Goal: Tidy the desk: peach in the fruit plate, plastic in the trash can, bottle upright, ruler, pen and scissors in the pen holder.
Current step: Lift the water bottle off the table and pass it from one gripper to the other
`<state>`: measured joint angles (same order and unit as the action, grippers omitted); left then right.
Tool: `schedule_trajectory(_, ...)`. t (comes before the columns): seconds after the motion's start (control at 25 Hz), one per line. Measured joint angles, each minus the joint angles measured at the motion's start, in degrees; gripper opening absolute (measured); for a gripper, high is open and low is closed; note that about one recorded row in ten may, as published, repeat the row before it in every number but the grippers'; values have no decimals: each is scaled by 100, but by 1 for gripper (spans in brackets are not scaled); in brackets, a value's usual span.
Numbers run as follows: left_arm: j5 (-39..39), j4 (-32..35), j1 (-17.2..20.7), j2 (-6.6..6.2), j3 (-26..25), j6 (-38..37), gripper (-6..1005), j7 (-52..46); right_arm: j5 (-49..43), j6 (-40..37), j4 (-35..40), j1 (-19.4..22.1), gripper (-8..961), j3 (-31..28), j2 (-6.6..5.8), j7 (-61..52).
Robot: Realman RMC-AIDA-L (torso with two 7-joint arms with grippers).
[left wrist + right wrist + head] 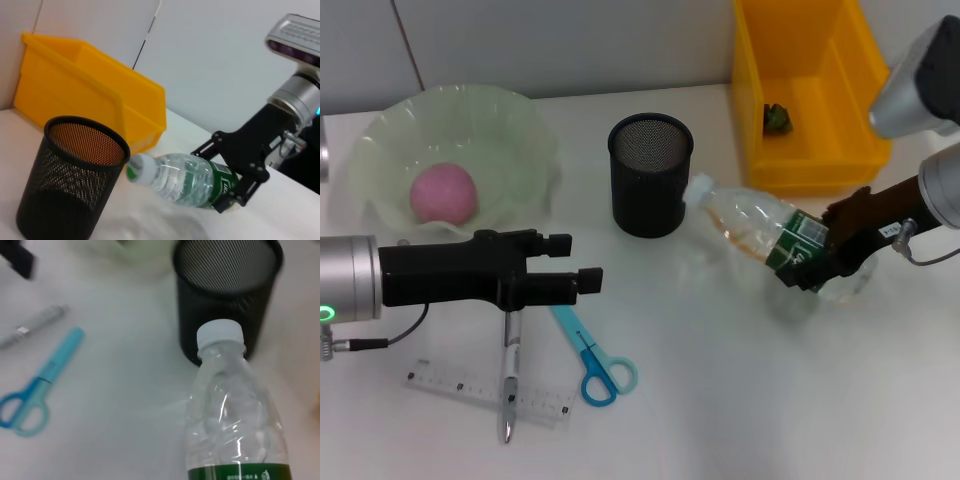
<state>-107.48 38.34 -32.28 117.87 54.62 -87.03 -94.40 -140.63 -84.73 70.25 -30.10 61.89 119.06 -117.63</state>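
Head view: right gripper (812, 262) grips bottle (755, 225) (tilted).

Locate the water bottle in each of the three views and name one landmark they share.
Head view: the water bottle lies tilted right of centre, held at its label end by the right claw.
Left wrist view: bottle low at centre, cap toward the pen holder.
Right wrist view: bottle fills the lower right, cap up.
Shared landmark: the black mesh pen holder near the cap.
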Motion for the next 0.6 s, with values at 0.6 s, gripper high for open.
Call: schedule_trajectory(0.6, 370, -35, 75, 36, -940, -745, 812, 29, 2368, -183, 135, 873, 776, -78, 2, 1720)
